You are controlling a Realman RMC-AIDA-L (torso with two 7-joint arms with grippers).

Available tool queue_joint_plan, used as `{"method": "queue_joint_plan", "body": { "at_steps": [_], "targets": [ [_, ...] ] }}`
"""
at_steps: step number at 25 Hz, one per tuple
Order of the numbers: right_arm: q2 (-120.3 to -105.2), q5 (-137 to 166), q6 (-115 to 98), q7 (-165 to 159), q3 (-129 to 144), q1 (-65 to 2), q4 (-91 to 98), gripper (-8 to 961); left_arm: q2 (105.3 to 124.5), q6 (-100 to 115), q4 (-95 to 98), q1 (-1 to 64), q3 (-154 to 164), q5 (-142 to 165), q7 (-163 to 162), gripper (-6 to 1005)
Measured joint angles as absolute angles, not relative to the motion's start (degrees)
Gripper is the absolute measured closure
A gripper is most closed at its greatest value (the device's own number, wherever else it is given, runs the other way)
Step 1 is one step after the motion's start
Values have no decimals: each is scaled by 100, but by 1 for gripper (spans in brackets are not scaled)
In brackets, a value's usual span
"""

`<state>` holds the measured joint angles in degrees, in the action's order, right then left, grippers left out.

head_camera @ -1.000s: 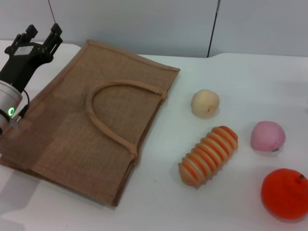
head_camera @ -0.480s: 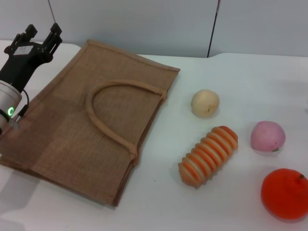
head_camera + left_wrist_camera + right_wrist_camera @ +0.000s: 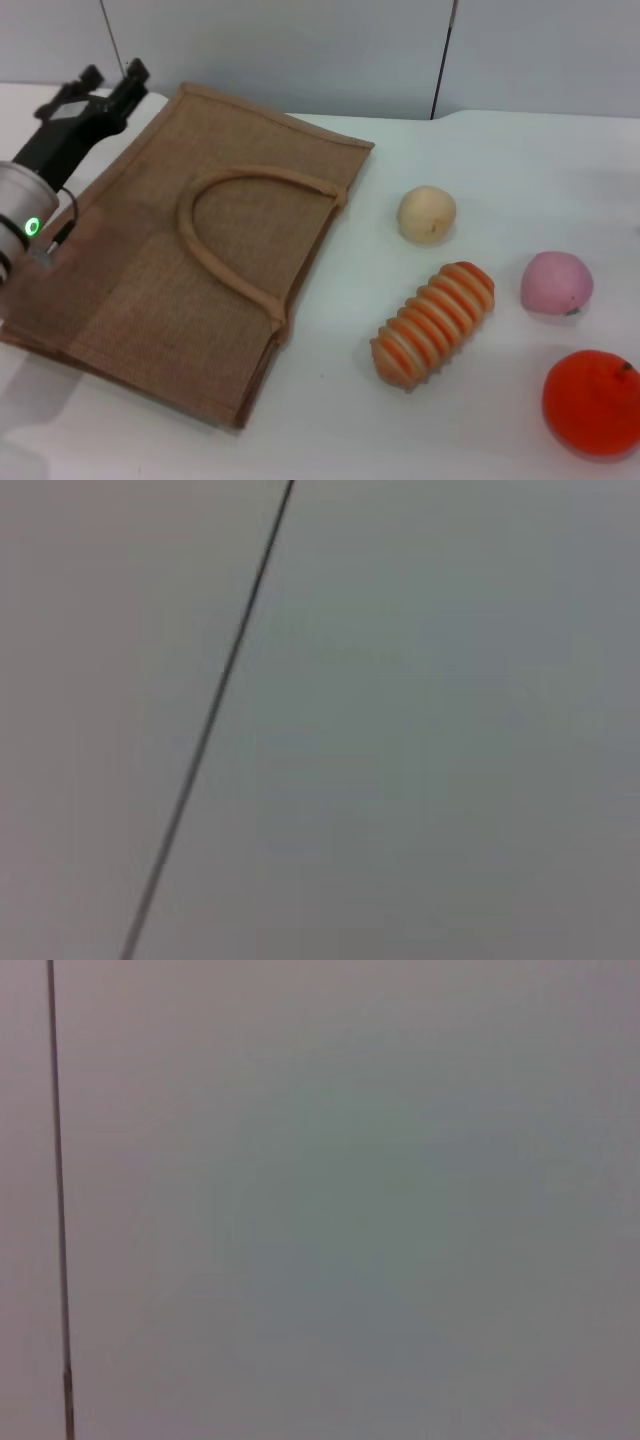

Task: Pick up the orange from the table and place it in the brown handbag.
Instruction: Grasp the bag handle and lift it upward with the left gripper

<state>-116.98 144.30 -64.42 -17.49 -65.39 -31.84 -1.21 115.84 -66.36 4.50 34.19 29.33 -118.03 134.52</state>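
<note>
The plain white flat tabletop (image 3: 480,160) carries everything in the head view. Largest on it is the flat tan-brown burlap handbag (image 3: 150,290), lying on the robot's left half with one thick looped tan handle (image 3: 215,250) resting across its face. Above the bag's far left corner hangs the left arm's black claw (image 3: 108,82), its two fingers spread apart with nothing between them, and a green light glows on the silver wrist behind it. The round bright red-orange fruit (image 3: 592,402), the orange, sits alone at the near right of the tabletop, well apart from the bag and touched by nothing. A ribbed oblong item striped orange and cream (image 3: 433,324) lies tilted between the bag and the orange. A pale pink round fruit (image 3: 556,283) rests just beyond the orange, and a small cream-yellow round fruit (image 3: 426,214) lies farther back, near the bag's right edge. Both wrist views show only a blank grey wall with a thin dark seam. The right arm's claw appears nowhere.
</note>
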Motion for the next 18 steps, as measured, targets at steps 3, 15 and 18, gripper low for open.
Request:
{"method": "queue_joint_plan", "body": {
  "at_steps": [3,15,18],
  "targets": [
    [-11697,14438,-6442,-1749,-6539,-3182,-112,71,11563,-6248,794,3484,2939,-11193,12579,272],
    [-11689,14434,-6442,-1749,-6539,-3182,-115,71,11588,-5301,2553,3735,2935,-7773,8462,273],
    [-11689,14432,-6442,-1749,-6539,-3181,-114,71,11592,-5266,2746,3845,2935,-7111,7932,273]
  ]
}}
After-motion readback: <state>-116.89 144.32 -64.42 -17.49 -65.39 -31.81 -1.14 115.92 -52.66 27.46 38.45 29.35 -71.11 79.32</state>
